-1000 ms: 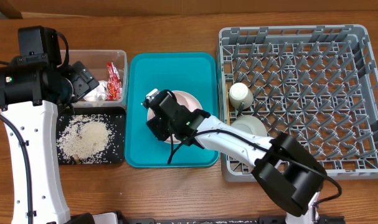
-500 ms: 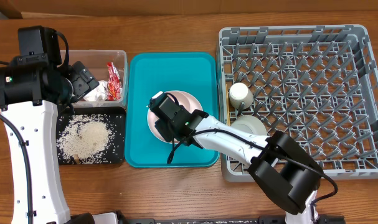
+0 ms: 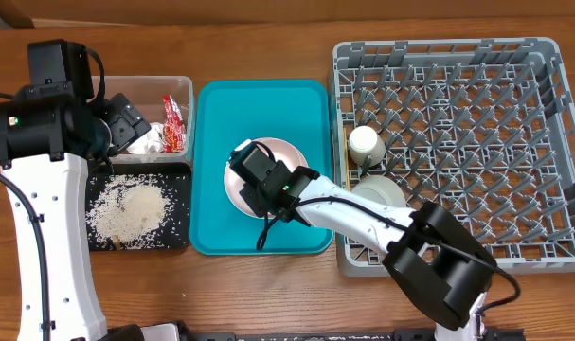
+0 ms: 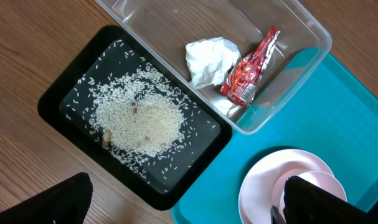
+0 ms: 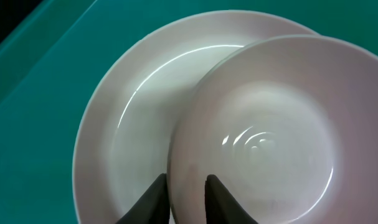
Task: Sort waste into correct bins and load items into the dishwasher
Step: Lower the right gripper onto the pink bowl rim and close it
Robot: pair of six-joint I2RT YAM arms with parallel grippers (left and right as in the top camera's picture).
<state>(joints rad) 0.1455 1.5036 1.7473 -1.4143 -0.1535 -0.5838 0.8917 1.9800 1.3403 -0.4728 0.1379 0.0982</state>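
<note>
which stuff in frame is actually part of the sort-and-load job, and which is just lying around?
In the job: snack wrapper, tissue, rice, clear tub, black tray, plate, pink bowl, racked bowl, cup, dish rack, right tool on the pink bowl's rim.
Lying about: teal tray under the plate, wooden table.

teal tray, pale pink plate, red wrapper, grey rack
</note>
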